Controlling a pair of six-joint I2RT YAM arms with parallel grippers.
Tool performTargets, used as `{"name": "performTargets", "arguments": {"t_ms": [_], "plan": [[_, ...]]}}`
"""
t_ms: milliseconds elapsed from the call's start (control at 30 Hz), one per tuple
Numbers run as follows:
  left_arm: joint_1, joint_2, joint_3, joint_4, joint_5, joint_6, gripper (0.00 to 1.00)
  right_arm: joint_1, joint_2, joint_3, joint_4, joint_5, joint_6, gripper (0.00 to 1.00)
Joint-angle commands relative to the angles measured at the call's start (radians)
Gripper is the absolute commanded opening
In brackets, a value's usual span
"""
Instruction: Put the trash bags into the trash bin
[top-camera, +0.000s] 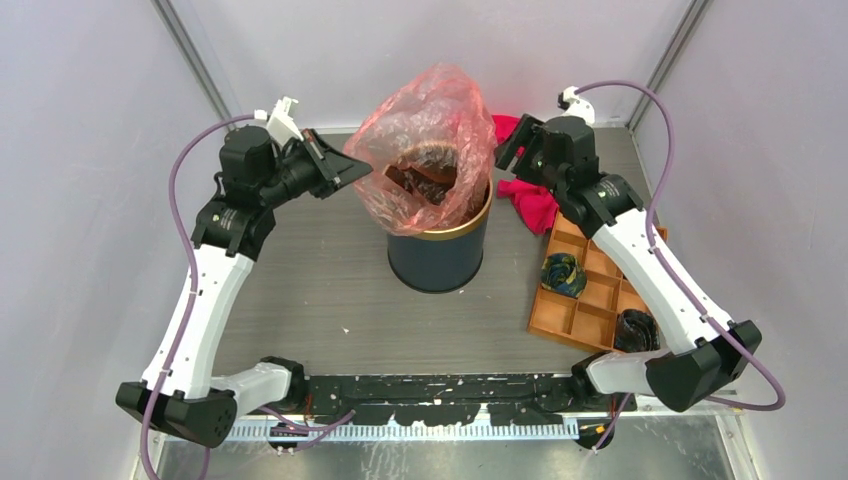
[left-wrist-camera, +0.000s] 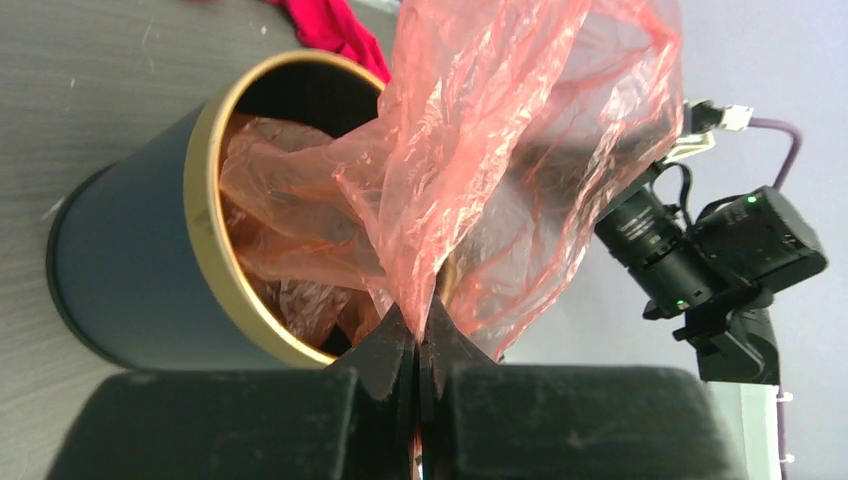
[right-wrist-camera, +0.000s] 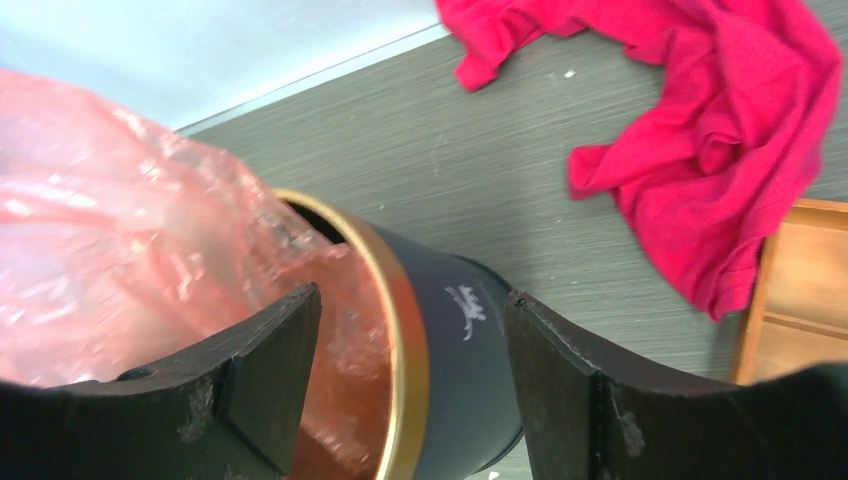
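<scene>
My left gripper (left-wrist-camera: 418, 335) pinches the flimsy, slippery bag (top-camera: 425, 125); right gripper (right-wrist-camera: 412, 297), wide, seemingly empty, should pinch film at the bin (top-camera: 437, 258) rim.

Glossy wrinkled plastic bag (top-camera: 430, 105), matt bin (top-camera: 437, 262), shiny metal rim (top-camera: 440, 234), soft cloth (top-camera: 530, 200)

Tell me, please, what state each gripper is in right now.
Left gripper: shut on the thin, translucent red-pink plastic film bag.
Right gripper: open, holding nothing, beside the gold-rimmed dark navy cylindrical bin.
</scene>
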Motion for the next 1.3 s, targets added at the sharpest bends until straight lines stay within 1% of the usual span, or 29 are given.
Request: {"name": "performTargets", "arguments": {"t_ms": [0,100,267,367,500,567,633,700,800,933,1033,1133,1267], "plan": [[-0.003,-0.053,-0.036,-0.025,0.024,0.018,0.00,0.091,0.004,0.005,0.064,0.004,0.007,0.72],[-0.003,-0.058,-0.030,-0.042,0.015,0.034,0.01,0.158,-0.010,-0.019,0.061,0.070,-0.011,0.72],[-0.003,-0.051,-0.036,-0.035,0.002,0.035,0.01,0.163,-0.064,-0.091,0.055,0.073,-0.001,0.72],[-0.003,-0.049,-0.038,-0.037,-0.009,0.048,0.01,0.163,-0.116,-0.103,0.027,0.104,0.007,0.72],[-0.004,-0.045,-0.056,-0.047,-0.012,0.069,0.00,0.164,-0.205,-0.096,-0.063,0.175,0.015,0.77],[-0.004,-0.045,-0.070,-0.042,0.009,0.070,0.01,0.163,-0.237,-0.098,-0.080,0.182,0.005,0.79],[-0.004,-0.052,-0.087,-0.039,0.030,0.064,0.00,0.163,-0.257,-0.092,-0.068,0.203,-0.021,0.82],[-0.005,-0.073,-0.122,-0.012,0.049,0.052,0.00,0.159,-0.239,-0.051,-0.063,0.229,-0.051,0.87],[-0.020,-0.112,-0.175,0.015,0.070,0.056,0.01,0.119,-0.130,0.076,-0.107,0.208,-0.065,0.88],[-0.022,-0.152,-0.194,0.015,0.115,0.102,0.01,0.008,0.027,0.183,-0.073,0.043,-0.047,0.87],[-0.031,-0.154,-0.198,0.012,0.144,0.117,0.01,-0.003,0.106,0.254,-0.066,-0.039,-0.040,0.85],[-0.033,-0.138,-0.208,0.010,0.134,0.128,0.01,0.012,0.105,0.252,-0.043,-0.085,-0.041,0.84],[-0.040,-0.079,-0.198,0.039,0.144,0.130,0.00,0.075,0.039,0.215,-0.030,-0.038,-0.094,0.87]]}}
